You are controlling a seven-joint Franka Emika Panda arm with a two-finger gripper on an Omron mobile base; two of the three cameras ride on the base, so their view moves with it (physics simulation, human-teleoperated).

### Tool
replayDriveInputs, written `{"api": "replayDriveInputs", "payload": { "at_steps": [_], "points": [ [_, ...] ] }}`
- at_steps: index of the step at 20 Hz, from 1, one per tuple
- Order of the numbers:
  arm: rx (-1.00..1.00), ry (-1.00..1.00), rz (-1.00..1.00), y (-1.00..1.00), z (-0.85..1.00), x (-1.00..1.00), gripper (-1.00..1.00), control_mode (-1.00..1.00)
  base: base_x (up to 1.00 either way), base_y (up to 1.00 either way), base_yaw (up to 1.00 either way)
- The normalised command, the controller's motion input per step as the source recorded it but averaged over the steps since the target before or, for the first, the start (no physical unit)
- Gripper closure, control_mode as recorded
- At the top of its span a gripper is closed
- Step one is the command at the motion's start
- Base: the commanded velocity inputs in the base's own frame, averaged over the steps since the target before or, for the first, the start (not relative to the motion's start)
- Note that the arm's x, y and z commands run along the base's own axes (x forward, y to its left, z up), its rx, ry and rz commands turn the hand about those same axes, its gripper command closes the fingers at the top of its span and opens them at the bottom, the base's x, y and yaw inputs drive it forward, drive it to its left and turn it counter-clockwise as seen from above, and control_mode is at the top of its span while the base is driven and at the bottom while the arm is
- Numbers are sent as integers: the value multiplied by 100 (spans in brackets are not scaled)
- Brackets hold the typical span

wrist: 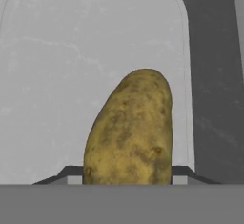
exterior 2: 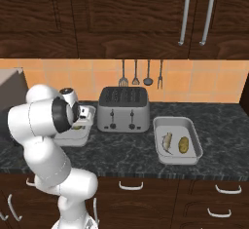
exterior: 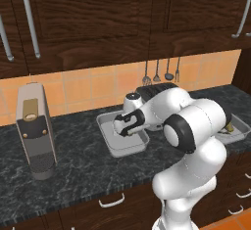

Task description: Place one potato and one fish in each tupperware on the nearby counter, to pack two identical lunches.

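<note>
The gripper (wrist: 127, 182) clamped a potato (wrist: 131, 127) between its fingers, hanging over the bare left tupperware (wrist: 57, 66). Out at three o'clock past the toaster (exterior 2: 123, 109), the right tupperware (exterior 2: 192, 125) already held a fish (exterior 2: 167, 142) beside its potato (exterior 2: 184, 144). One lunch looked packed; this tray still wanted both items.

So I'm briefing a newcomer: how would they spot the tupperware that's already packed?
Find the silver toaster on the dark counter under the hanging utensils. The packed tupperware lies just right of it. Unlike the other tray under the arm, it holds a fish and a potato side by side.
</note>
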Motion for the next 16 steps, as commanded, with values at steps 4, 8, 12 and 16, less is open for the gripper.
{"api": "replayDriveInputs", "payload": {
  "at_steps": [4,8,12,16],
  "points": [
    [0,3,0,0,0,0,-100,-100,0,0,0],
    [0,3,0,0,0,0,-100,-100,0,0,0],
    [-1,1,0,0,0,0,-100,-100,0,0,0],
    [-3,0,0,0,18,-12,-100,-100,0,0,0]
  ]
}}
